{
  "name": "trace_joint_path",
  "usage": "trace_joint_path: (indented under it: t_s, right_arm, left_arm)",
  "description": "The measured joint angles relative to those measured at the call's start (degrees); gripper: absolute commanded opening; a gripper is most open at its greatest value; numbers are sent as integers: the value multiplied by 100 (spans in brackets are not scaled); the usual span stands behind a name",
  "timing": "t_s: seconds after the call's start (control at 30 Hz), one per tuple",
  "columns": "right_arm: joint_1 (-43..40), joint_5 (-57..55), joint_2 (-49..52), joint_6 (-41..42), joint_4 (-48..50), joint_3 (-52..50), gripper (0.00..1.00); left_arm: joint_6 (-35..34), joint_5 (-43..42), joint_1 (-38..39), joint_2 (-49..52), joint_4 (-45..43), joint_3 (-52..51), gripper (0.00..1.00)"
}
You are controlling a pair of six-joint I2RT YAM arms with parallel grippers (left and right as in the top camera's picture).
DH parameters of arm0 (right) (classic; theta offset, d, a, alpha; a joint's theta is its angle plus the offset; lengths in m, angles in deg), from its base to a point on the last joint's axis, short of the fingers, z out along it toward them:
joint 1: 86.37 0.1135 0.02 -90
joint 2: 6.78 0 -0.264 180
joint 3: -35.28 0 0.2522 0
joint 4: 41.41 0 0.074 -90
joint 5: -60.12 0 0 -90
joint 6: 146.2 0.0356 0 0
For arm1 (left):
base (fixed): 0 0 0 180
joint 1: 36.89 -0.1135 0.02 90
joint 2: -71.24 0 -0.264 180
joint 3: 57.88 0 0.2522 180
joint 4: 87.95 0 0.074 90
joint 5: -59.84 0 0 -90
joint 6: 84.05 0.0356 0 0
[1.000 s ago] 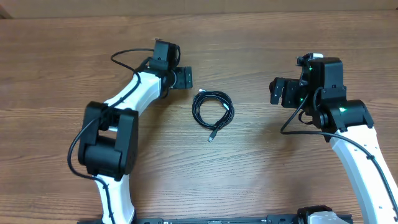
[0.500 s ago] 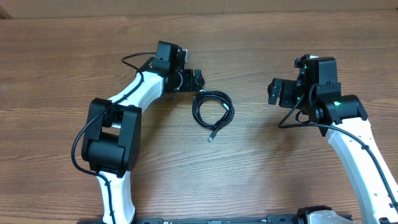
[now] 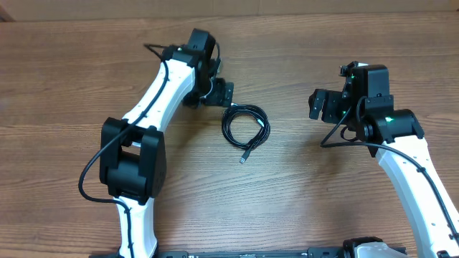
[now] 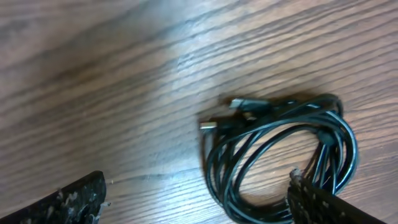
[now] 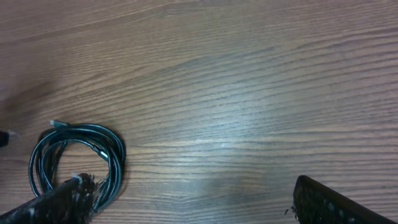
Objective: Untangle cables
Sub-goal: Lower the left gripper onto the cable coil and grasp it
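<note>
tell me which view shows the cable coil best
Left wrist: the coil sits close, its loops and plug ends easy to tell apart, though its lower edge is cut off. Overhead shows the whole coil, but small. Right wrist shows it small, low left, partly hidden.

My left arm stretches forward, my left tool (image 3: 224, 94) tipped down with jaws spread wide. My right tool (image 3: 318, 105) points inward, jaws equally wide.

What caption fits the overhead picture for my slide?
Left claw hovers close beside a coiled black cable on the wooden table; right claw sits farther off.
</note>
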Motion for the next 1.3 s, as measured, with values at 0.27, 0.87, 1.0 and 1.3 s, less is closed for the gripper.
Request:
trace_joint_path:
  t_s: [0.27, 0.87, 1.0, 1.3]
  right_arm:
    - [0, 0, 0, -2, -33, 0, 100]
    - [0, 0, 0, -2, -256, -2, 100]
    - [0, 2, 0, 0, -269, 0, 100]
    - [0, 2, 0, 0, -275, 0, 100]
  left_arm:
    - [184, 308, 317, 98, 26, 20, 81]
    - [343, 785, 389, 651, -157, 20, 68]
    - [367, 684, 409, 857, -175, 20, 4]
    - [632, 752, 446, 883, 640, 369, 4]
